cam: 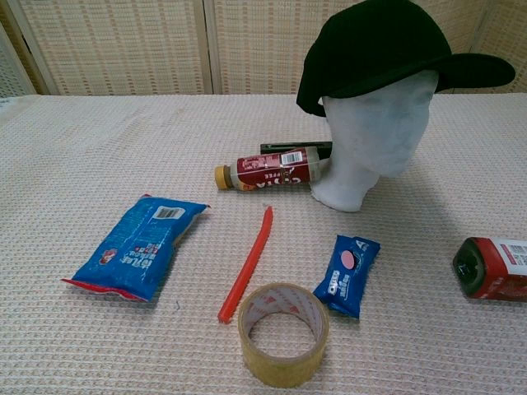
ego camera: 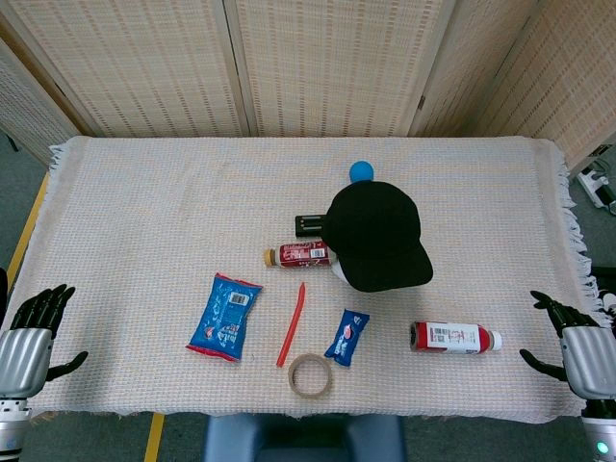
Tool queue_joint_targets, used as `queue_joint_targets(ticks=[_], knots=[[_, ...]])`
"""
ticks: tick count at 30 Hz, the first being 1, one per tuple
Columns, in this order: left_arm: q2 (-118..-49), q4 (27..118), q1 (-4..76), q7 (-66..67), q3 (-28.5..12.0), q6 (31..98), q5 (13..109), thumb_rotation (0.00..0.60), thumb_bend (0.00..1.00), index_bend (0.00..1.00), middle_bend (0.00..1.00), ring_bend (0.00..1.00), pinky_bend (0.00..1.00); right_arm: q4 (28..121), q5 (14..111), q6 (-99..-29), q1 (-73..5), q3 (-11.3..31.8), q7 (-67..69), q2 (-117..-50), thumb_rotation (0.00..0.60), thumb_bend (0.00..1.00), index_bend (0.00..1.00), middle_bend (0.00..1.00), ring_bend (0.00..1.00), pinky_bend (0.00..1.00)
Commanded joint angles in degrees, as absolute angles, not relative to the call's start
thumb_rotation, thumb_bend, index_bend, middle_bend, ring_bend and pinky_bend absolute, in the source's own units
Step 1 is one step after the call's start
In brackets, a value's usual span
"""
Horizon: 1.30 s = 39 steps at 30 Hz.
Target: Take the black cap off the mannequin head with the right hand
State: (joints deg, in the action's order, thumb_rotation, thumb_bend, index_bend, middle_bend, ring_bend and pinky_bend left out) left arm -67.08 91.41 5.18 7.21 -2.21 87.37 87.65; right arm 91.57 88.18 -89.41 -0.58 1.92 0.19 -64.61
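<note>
A black cap [ego camera: 377, 234] [cam: 387, 49] sits on a white mannequin head [cam: 372, 136] near the middle of the table, its brim pointing toward the near right. My right hand [ego camera: 570, 342] hovers at the table's near right edge, fingers spread, holding nothing, well to the right of the cap. My left hand [ego camera: 37, 327] is at the near left edge, also open and empty. Neither hand appears in the chest view.
A red-labelled bottle [ego camera: 300, 255] and a black box [ego camera: 311, 225] lie left of the head, a blue ball [ego camera: 361, 171] behind it. Another red bottle [ego camera: 452, 337] lies near my right hand. In front: blue snack bag [ego camera: 224, 316], red stick [ego camera: 292, 323], small blue packet [ego camera: 346, 336], tape roll [ego camera: 310, 374].
</note>
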Motion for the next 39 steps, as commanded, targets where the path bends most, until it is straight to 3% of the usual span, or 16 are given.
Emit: queue_joint_targets(ticks=[1,13,16,21,25,39], knots=[[-67.31,91.37,5.13,7.39,-2.13,87.48,87.83,0.600,0.18,0.10,0.11,0.10,0.16,91.47,88.18,-89.29,-0.56,1.89,0.24,-64.70,0.600,0.05,0.17,0.32,0.34,0.45],[-67.15,91.35,4.32,6.48,-1.84,88.82,88.52,0.600,0.18,0.10,0.11,0.10,0.16,90.58,90.19,-91.11,-0.23,2.01,1.60,-64.94,0.600,0.04,0.17,0.32,0.40,0.50],[-66.92,91.57,4.45,6.61,-1.93,88.77,88.69,0.600,0.18,0.10,0.11,0.10,0.16,90.53,90.96,-91.58,-0.54,2.31,1.44,-65.54,0.600,0.04,0.17,0.34,0.47,0.59],[-66.46,92.03,4.59,6.36,-2.03,88.62,88.80,0.600,0.18,0.10,0.11,0.10,0.16,91.52,93.47,-91.88,-2.34,3.36,1.00,-66.46,0.600,0.04,0.20,0.35,0.69,0.78],[-66.26,92.22,4.87,6.26,-2.11,88.31,88.96,0.600,0.18,0.10,0.11,0.10,0.16,94.54,95.02,-90.40,-5.31,5.15,-0.19,-66.77,0.600,0.04,0.22,0.36,0.79,0.86],[-65.68,91.79,4.91,4.87,-2.40,87.82,88.06,0.600,0.18,0.10,0.11,0.10,0.16,101.14,92.63,-81.36,-17.47,12.99,-8.08,-73.46,0.600,0.05,0.30,0.40,0.85,0.91]])
